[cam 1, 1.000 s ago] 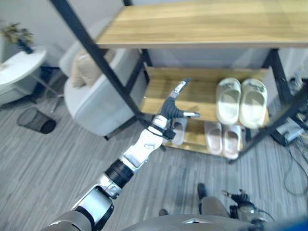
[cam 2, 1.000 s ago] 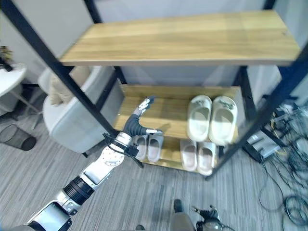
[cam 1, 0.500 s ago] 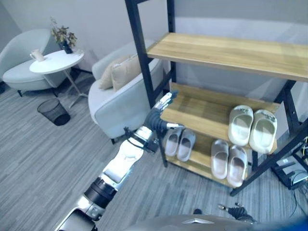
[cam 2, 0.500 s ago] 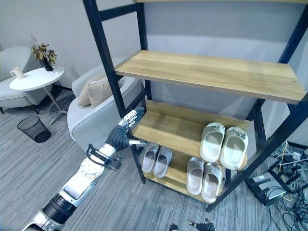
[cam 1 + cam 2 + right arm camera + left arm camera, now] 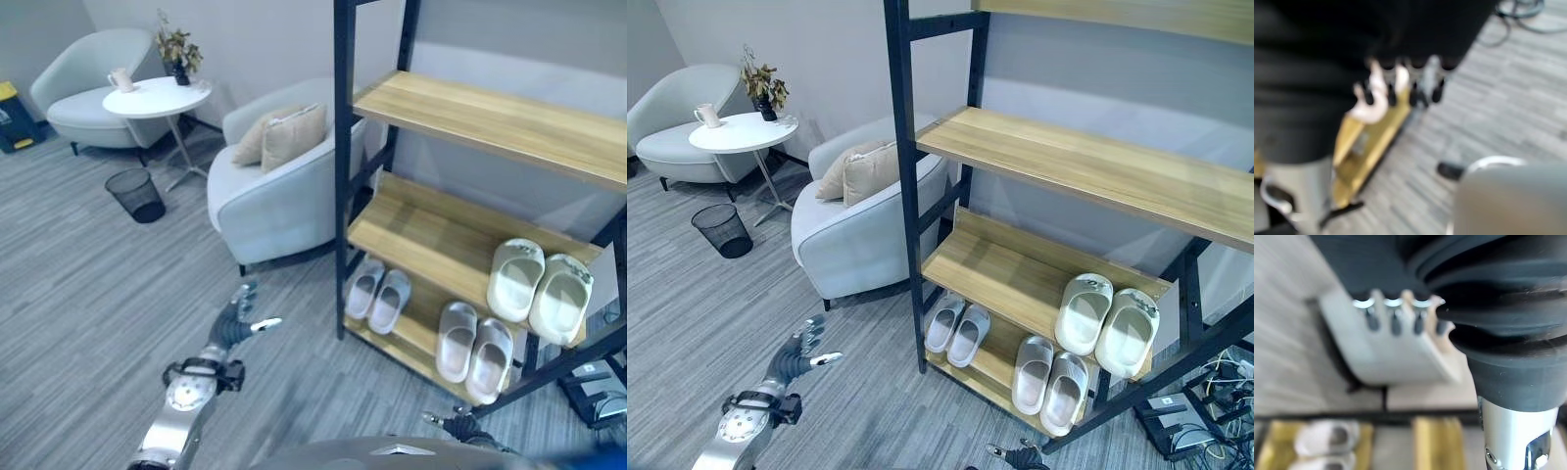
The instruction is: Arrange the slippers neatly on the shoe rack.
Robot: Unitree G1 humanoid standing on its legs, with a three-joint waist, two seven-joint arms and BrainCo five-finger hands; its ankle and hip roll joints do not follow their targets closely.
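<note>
Three pairs of slippers sit on the shoe rack point(image 5: 921, 245) at right of frame: a grey pair point(image 5: 958, 328) and a beige pair point(image 5: 1050, 377) side by side on the bottom shelf, a cream pair point(image 5: 1107, 315) on the shelf above, toes inward, so the arranging looks done. The left hand point(image 5: 795, 354) hangs empty over the grey floor point(image 5: 686, 313) at lower left, fingers spread loose. The right hand point(image 5: 1400, 85) holds nothing, fingers relaxed. An armchair point(image 5: 852, 225), round table point(image 5: 743, 130) and bin point(image 5: 722, 230) stand at left.
</note>
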